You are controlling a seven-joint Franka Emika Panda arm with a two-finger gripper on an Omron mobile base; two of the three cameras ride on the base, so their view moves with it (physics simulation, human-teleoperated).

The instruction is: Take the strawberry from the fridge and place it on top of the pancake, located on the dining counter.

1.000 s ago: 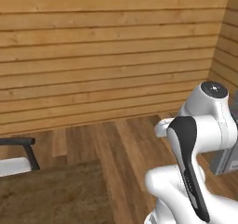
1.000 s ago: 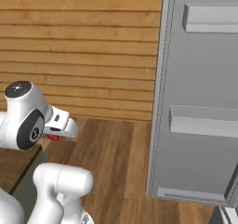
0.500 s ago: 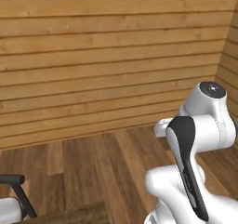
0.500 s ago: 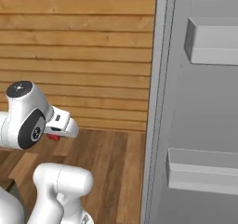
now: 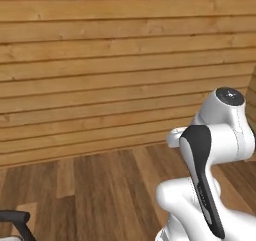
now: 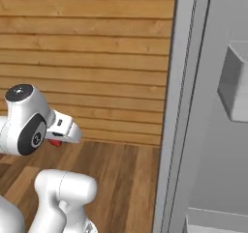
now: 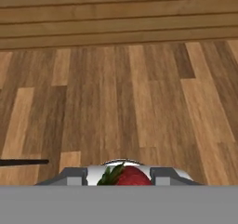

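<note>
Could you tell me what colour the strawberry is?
Red with green leaves, clearest in the hand view: strawberry.

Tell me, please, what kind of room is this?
Probably a home kitchen or dining area: a tall grey fridge stands at the right, the wall is of wooden planks, and the gripper carries a strawberry over a wooden floor.

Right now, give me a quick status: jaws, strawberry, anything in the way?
Jaws shut on the strawberry. Fridge close on the right. Wood floor and plank wall ahead, nothing blocking in view.
</note>
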